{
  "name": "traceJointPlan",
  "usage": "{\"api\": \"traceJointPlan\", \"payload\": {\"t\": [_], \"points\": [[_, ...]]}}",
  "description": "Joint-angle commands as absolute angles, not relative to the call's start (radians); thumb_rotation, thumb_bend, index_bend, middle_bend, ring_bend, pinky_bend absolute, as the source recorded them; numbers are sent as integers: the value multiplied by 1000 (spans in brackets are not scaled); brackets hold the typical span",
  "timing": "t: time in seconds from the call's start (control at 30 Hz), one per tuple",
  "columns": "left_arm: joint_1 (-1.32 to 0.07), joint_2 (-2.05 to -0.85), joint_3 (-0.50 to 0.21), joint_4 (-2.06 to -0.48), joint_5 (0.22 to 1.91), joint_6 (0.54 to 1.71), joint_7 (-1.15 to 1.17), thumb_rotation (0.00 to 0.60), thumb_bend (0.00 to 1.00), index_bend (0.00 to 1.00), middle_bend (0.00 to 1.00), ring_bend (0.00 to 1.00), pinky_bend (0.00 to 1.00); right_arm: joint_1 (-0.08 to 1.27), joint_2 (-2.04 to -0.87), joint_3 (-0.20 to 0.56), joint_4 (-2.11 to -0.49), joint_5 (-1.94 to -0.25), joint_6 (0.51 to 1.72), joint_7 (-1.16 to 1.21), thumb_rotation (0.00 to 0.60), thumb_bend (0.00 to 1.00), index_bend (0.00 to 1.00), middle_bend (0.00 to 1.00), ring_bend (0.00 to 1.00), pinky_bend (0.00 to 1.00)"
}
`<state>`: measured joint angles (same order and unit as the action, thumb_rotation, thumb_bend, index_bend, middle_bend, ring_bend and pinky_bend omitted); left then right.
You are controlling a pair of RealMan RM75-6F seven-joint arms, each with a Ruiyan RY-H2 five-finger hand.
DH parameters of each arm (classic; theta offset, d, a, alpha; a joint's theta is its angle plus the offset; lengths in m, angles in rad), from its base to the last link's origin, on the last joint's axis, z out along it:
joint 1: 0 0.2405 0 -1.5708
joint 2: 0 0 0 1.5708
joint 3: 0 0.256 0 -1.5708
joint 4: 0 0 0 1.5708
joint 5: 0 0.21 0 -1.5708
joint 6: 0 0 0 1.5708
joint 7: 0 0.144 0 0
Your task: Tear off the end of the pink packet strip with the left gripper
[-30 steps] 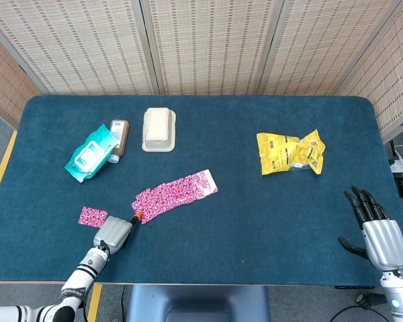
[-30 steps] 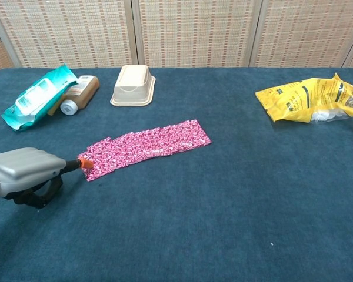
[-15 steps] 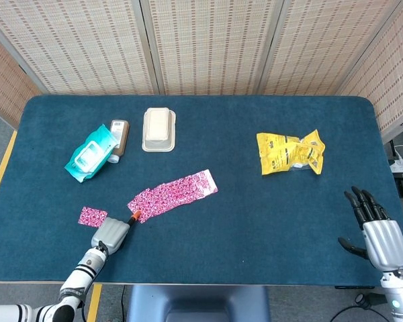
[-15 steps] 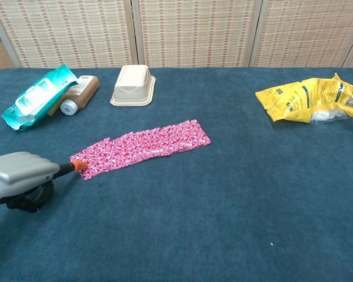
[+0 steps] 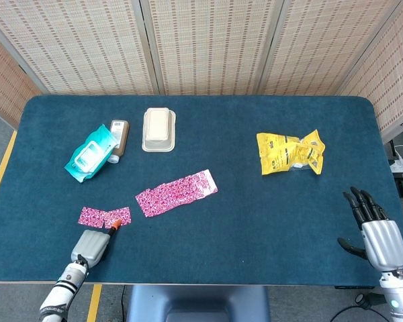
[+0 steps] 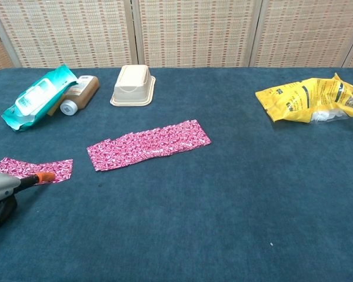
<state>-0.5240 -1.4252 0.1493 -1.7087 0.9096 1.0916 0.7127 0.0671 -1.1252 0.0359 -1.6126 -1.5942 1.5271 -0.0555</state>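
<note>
Bare table (image 5: 255, 221) right of strip (image 5: 176, 193)

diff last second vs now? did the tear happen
Yes. The left hand pulled back toward the table's near-left corner, dragging a torn-off piece away from the pink packet strip; it now lies next to the earlier piece, its orange fingertip on it. The strip is shorter and stayed in place. The right hand, yellow bag, wipes pack, bottle and beige tray stayed put.

The left hand (image 5: 89, 245) lay low at the near left table edge, grey back upward, one orange-tipped finger (image 6: 45, 176) extended forward. The right hand (image 5: 376, 231) stood upright at the right, fingers spread, holding nothing.
</note>
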Motion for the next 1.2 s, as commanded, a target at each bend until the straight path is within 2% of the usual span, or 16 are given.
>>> {"api": "traceJointPlan", "payload": {"t": [0.03, 0.43, 1.2], "points": [[-515, -1419, 155, -1712, 924, 1093, 700, 600, 876, 0, 678, 797, 620, 67, -1126, 36, -1613, -1594, 1526, -56, 600, 53, 0, 0, 0, 233], [-491, -1404, 165, -1725, 935, 1104, 703, 600, 875, 0, 678, 797, 623, 65, -1122, 36, -1616, -1595, 1531, -51, 600, 52, 0, 0, 0, 233], [-380, -1305, 222, -1813, 1012, 1203, 687, 600, 875, 0, 677, 797, 627, 63, -1121, 34, -1617, -1601, 1537, -48, 600, 53, 0, 0, 0, 233]]}}
